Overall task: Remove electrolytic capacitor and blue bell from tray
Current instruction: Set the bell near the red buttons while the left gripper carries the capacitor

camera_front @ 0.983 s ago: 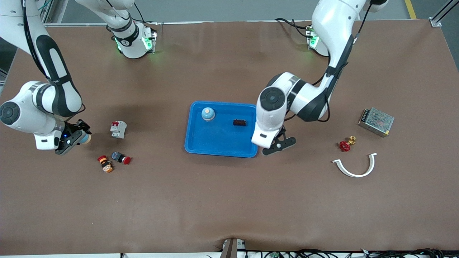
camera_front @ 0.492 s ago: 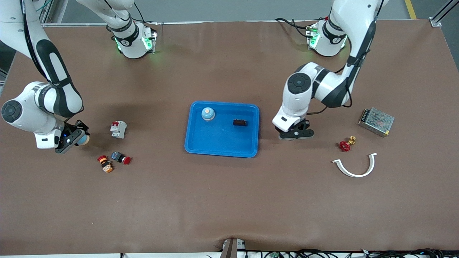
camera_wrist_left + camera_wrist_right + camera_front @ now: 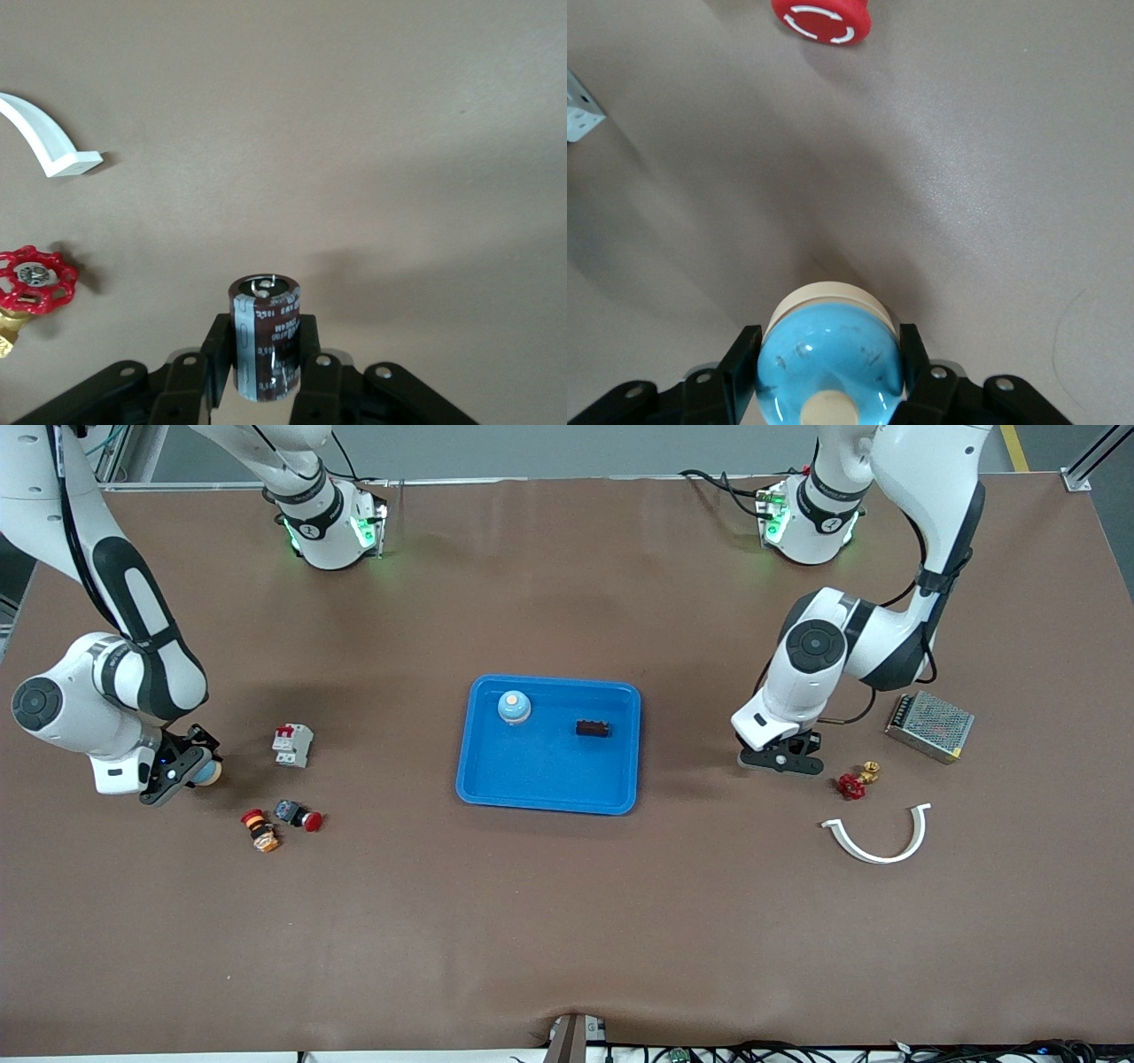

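A: Where is the left gripper (image 3: 780,759) and what does it carry?

B: It hangs over bare brown table (image 3: 532,921) toward the left arm's end, between the blue plastic tray (image 3: 546,793) and the red-handled brass valve (image 3: 854,781). In the left wrist view its fingers (image 3: 219,354) are clamped on a dark brown cylindrical capacitor with a grey stripe (image 3: 265,337), held upright.

A: And the right gripper (image 3: 182,766)?

B: Over the table at the right arm's end, beside the white and red circuit breaker (image 3: 292,745). Its fingers (image 3: 740,365) grip a light blue dome-shaped bell with a cream base and button (image 3: 830,359).

A: What sits in the tray?

B: A second light blue bell with a cream button (image 3: 514,707) near the rim toward the robots, and a small dark rectangular component (image 3: 593,729) beside it, toward the left arm's end. They are apart.

A: Anything else nearby?

B: A red mushroom-head push button (image 3: 299,815) and an orange and black switch (image 3: 260,830) lie nearer to the front camera than the breaker. A white curved plastic bracket (image 3: 881,837) lies nearer than the valve, and a metal mesh-covered power supply (image 3: 929,726) rests toward the left arm's end.
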`<state>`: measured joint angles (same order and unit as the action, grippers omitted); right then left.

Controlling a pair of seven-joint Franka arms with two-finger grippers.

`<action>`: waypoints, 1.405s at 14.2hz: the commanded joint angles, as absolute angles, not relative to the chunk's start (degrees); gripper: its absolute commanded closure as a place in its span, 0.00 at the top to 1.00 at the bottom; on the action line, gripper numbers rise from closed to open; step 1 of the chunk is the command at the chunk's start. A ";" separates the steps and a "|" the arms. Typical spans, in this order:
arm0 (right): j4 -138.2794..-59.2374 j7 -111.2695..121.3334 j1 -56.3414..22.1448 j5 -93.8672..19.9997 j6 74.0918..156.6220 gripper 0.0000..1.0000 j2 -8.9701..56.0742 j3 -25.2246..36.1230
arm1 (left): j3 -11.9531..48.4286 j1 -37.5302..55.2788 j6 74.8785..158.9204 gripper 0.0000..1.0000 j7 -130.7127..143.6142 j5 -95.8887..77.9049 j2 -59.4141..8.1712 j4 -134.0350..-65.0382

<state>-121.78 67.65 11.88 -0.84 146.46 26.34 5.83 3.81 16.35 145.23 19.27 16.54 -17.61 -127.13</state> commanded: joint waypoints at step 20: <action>-119.02 56.90 12.05 -1.14 132.67 1.00 18.57 3.08 | 5.10 15.64 154.25 0.00 8.26 -1.23 -24.78 -126.12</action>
